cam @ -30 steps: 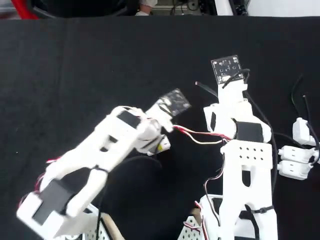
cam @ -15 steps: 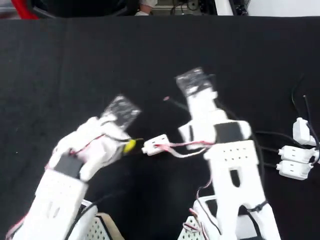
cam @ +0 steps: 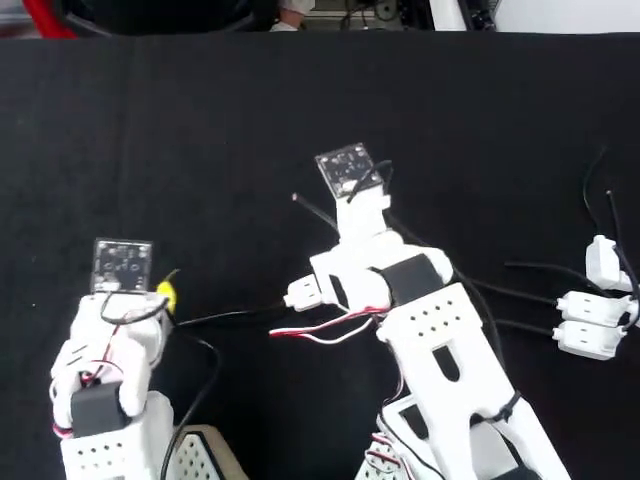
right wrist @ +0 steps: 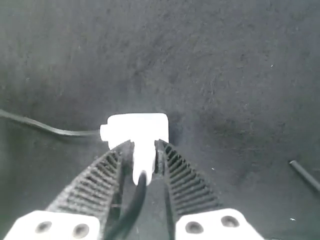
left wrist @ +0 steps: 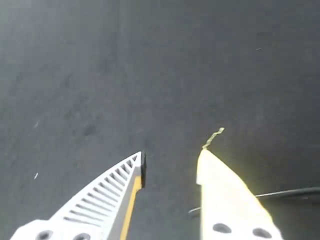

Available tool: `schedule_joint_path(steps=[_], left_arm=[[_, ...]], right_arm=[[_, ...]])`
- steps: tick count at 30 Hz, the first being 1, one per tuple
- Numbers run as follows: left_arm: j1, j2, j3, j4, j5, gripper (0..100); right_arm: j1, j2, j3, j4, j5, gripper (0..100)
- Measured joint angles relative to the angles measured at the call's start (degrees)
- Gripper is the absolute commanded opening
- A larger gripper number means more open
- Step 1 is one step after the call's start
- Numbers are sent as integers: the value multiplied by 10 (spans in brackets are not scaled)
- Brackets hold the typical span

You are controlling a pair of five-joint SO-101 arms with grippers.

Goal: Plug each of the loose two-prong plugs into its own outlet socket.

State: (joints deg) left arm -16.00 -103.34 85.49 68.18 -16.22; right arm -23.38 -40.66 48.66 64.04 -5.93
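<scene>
In the right wrist view my right gripper point(right wrist: 143, 147) is shut on the stem of a white two-prong plug point(right wrist: 143, 162). The plug meets a white socket block point(right wrist: 136, 129) lying on the black cloth. One black cable leaves the plug towards the camera and another point(right wrist: 45, 129) leaves the block's side. From above, the same white piece point(cam: 304, 292) lies under the middle arm's wrist. My left gripper point(left wrist: 172, 160) stands open over bare cloth, holding nothing. Its yellow fingertip point(cam: 166, 296) shows at the lower left of the high view.
More white plug and socket pieces point(cam: 588, 322) with black cables lie at the table's right edge, and one more point(cam: 600, 262) lies just behind them. A black cable point(cam: 225, 316) runs across the cloth between the two arms. The end of a black cable shows nearby.
The left arm has drawn back from the white piece to the lower left, its gripper open. The right arm has swung left over the white piece.
</scene>
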Motion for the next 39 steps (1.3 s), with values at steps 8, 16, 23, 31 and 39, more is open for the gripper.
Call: schedule_joint_path(steps=[8, 16, 23, 31, 39], left_arm=[[-76, -8, 76, 3, -9, 162], [-80, -8, 104, -34, -64, 162], [-84, -8, 104, -35, -68, 162], [-84, -8, 105, -35, -68, 162], [-84, -8, 105, -35, -68, 162]], right_arm=[[-7, 11, 13, -5, -33, 16], [-6, 69, 13, -22, -100, 14], [11, 165, 1, -62, -101, 14], [29, 236, -45, -59, -104, 13], [29, 241, -46, -69, -104, 13]])
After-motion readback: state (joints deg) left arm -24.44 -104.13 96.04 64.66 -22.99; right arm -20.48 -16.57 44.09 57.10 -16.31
